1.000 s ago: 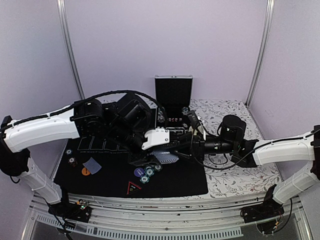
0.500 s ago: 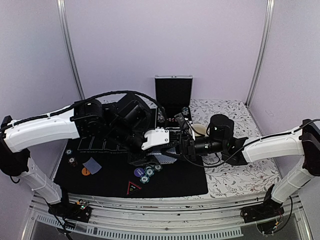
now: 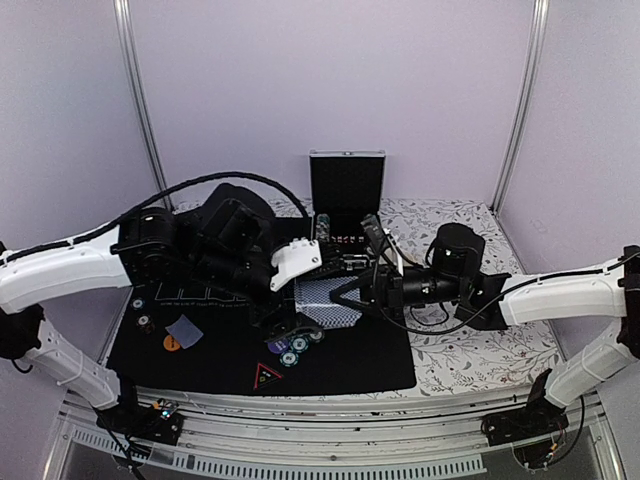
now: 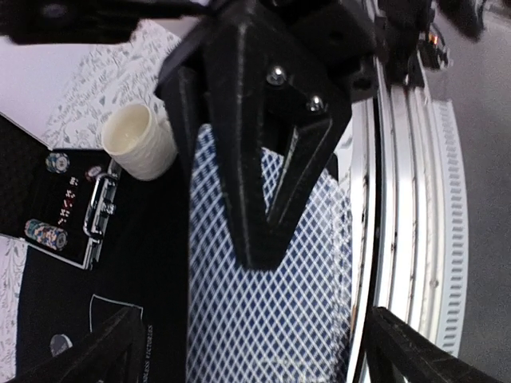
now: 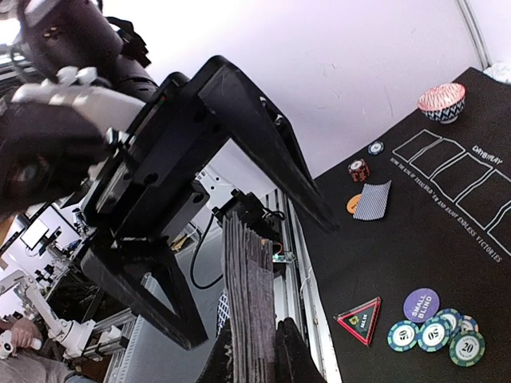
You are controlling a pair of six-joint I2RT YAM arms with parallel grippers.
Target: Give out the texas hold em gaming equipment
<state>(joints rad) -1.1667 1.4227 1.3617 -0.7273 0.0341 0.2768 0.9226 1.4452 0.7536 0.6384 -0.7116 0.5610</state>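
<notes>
1. The deck of cards (image 3: 328, 305) is over the middle of the black mat (image 3: 380, 360), pinched tight in the right gripper (image 5: 255, 351), which reaches in from 3 o'clock.
2. The left gripper (image 4: 255, 355), coming from 9 o'clock, has its fingers spread wide on either side of the deck, clear of it.
3. Bare black mat shows at 4 o'clock of the deck, out to the near edge.
4. At 7 o'clock: 5 green-and-white chips (image 5: 435, 333), 1 purple button (image 5: 421, 304) and 1 black triangle marker (image 5: 359, 319).
5. At 9 o'clock: 1 loose card (image 5: 373, 199) and 1 orange button (image 5: 354, 204).

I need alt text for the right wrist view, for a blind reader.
The right gripper is shut on a thick stack of playing cards seen edge-on, with the open black fingers of the left gripper around it. On the black felt mat lie green-and-white poker chips and a round purple button.
</notes>
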